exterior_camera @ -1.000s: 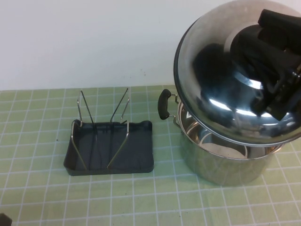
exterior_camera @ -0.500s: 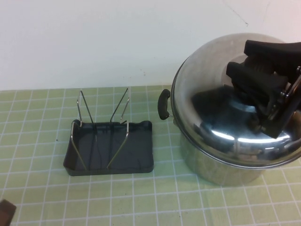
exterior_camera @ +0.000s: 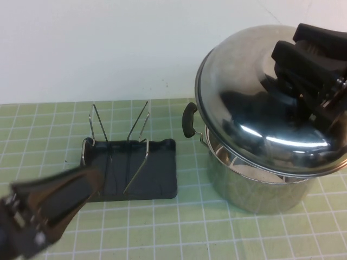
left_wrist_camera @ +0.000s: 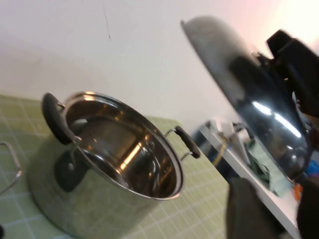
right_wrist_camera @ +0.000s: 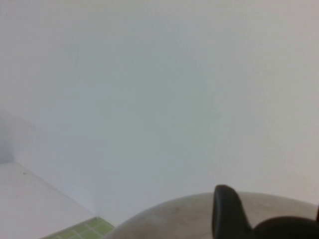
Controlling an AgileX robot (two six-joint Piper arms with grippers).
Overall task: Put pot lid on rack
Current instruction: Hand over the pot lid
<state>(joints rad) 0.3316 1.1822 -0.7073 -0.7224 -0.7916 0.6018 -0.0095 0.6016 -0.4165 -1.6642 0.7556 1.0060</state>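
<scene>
The pot lid [exterior_camera: 255,108] hangs tilted just above the open steel pot [exterior_camera: 255,187]; its knob is hidden by my right gripper [exterior_camera: 312,70], which is shut on it from the side. In the left wrist view the lid [left_wrist_camera: 249,94] is clear of the pot [left_wrist_camera: 114,164]. In the right wrist view the right gripper [right_wrist_camera: 271,224] sits over the lid's dome [right_wrist_camera: 174,219]. The rack [exterior_camera: 157,179], a dark tray with wire prongs, stands empty left of the pot. My left gripper [exterior_camera: 59,203] is blurred at the front left, just before the rack; it [left_wrist_camera: 279,214] is open and empty.
A white wall runs behind the green gridded table [exterior_camera: 179,233]. The pot's black handle [exterior_camera: 188,120] points toward the rack. Beyond the table's right edge, clutter [left_wrist_camera: 259,159] shows in the left wrist view.
The left arm has swung into view at the front left, up to the rack's near corner. The right gripper dipped the lid toward the pot, then raised it again.
</scene>
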